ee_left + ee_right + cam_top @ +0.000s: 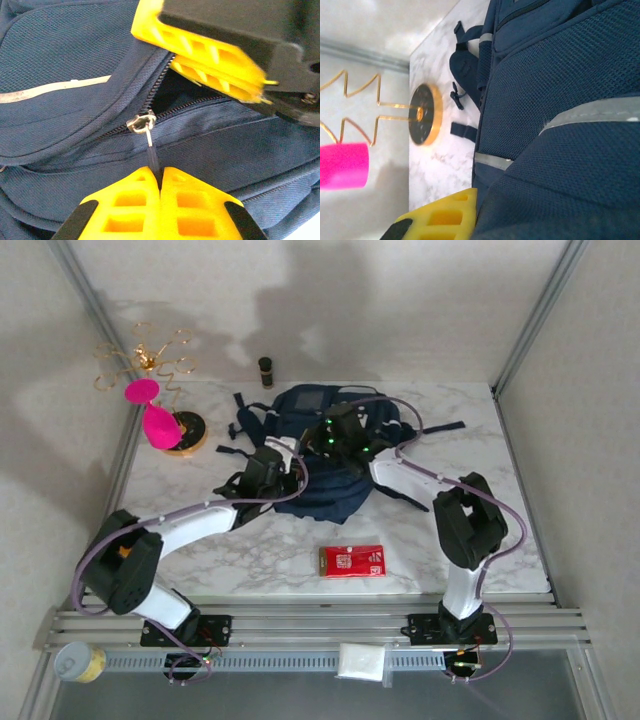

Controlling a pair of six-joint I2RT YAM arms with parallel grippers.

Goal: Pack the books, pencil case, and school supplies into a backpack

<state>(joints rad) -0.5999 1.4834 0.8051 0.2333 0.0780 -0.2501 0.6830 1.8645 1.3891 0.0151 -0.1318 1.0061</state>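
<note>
Backpack (225, 145): close-up shows left gripper (160, 172) pinching zip pull (149, 139), right gripper (165, 50) clamping fabric (142, 77)

The top camera hangs above and behind the arm bases, looking down over the whole marble table (270, 550), with the backpack (335, 495) at mid-distance. The left wrist camera sits very close to the backpack (75, 55), facing past its own yellow fingers (135, 200) at the zip pull (149, 137). The right wrist camera, rolled sideways, is almost against the backpack (560, 75) and faces along the table (435, 165) towards the gold wire stand (425, 114), which the top view shares at far left.
</note>
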